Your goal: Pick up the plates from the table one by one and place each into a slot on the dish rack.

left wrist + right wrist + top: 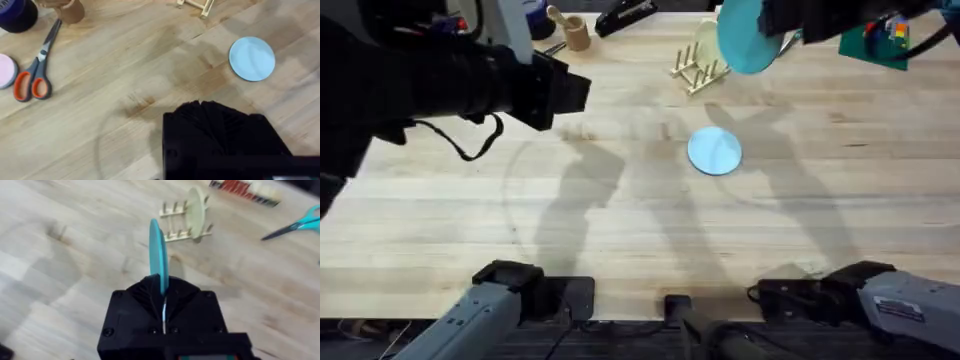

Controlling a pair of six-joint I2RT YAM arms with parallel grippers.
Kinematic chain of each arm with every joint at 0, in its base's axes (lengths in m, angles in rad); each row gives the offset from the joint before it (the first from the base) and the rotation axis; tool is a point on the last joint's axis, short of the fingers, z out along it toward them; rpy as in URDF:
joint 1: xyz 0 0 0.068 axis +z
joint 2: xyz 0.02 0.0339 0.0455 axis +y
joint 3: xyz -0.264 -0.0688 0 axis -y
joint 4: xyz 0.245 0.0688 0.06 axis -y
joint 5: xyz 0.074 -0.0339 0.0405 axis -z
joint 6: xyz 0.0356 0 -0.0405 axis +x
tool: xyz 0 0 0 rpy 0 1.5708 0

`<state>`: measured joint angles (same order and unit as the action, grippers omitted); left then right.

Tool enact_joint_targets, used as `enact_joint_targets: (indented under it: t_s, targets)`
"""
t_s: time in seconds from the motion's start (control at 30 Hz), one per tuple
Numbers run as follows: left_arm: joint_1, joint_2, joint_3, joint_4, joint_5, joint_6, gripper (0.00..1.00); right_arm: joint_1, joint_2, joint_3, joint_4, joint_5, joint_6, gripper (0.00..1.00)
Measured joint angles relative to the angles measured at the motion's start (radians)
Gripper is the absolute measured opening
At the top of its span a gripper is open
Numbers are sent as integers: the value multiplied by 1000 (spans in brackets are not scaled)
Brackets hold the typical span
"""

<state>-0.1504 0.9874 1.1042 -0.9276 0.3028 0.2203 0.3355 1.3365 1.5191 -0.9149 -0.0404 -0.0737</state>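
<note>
From where I stand, the left gripper point(227, 135) hangs high over the left side of the table point(620, 250), a dark bulk at the upper left of the overhead frame; it is closed. Its own camera looks down on orange-handled scissors point(35, 75) at the left and the sky-blue plate point(252, 58) lying flat toward the upper right.

In the overhead frame that same plate sits just right of centre, below the dish rack point(698, 68), which stands at top centre with a cream-yellow plate point(196, 211) already upright in one slot.

Further right, the right gripper point(164, 311) pinches the turquoise plate point(750, 38) by its rim, edge-on and lifted, just right of the rack.

The risks, as I judge them: the grip is thin, so the plate could swivel or slip; if it comes down off the line of a gap, it may strike the pegs and shove or tip the light rack, or knock the cream plate.

Which slots stay free is hard to make out, and the pegs blur together.
</note>
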Motion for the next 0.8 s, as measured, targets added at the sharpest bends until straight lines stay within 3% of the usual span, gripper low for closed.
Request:
enact_joint_targets:
  t_s: [0.07, 0.1, 0.27, 0.3, 0.8]
  targets:
    - [-18, 0, 0, 5, -26, 0, 44, 0, 0, 20, -7, 24, -35, 29]
    - [-22, 0, 0, 8, -39, 3, 116, 0, 0, 27, -8, 33, -48, 29]
    - [-24, 0, 0, 17, -67, 3, 906, 0, 13, 74, -30, 84, -99, 29]
    - [-24, 0, 0, 17, -68, -1, 966, 0, 20, 86, -35, 91, -108, 29]
    - [-24, 0, 0, 17, -84, 0, 994, 0, 299, 394, -155, 131, -207, 28]
